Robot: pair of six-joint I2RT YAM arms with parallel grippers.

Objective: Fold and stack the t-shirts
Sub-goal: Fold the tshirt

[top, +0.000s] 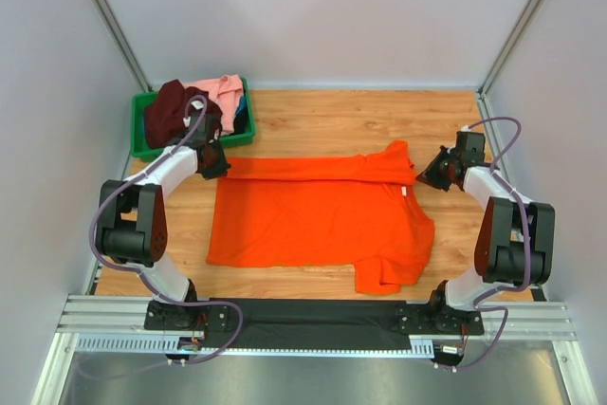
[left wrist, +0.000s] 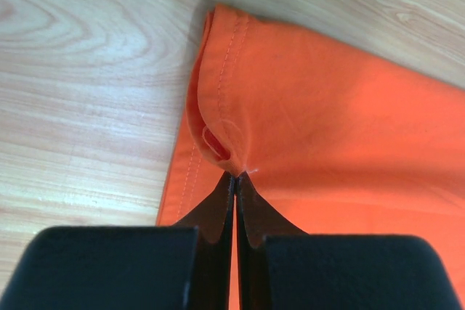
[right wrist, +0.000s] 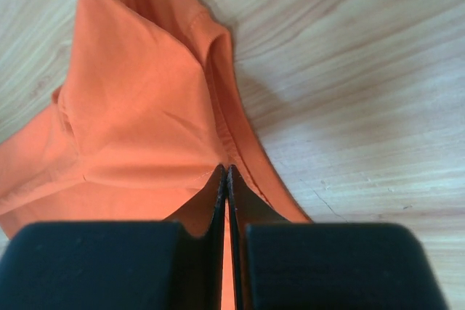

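Three t-shirts in all. One orange t-shirt [top: 313, 220] lies spread between the left gripper [top: 214, 166] and the right gripper [top: 424, 175]. Two more are bundled just beyond the left gripper: one maroon t-shirt [top: 171, 113] and one pink t-shirt [top: 226, 90]. A sliver of blue shows beside the pink one; whether it is a fourth garment cannot be told. One green bin [top: 242, 135] holds that pair. Two arms, one gripper on each, so two grippers. One wooden worktop [top: 379, 116] carries it all.
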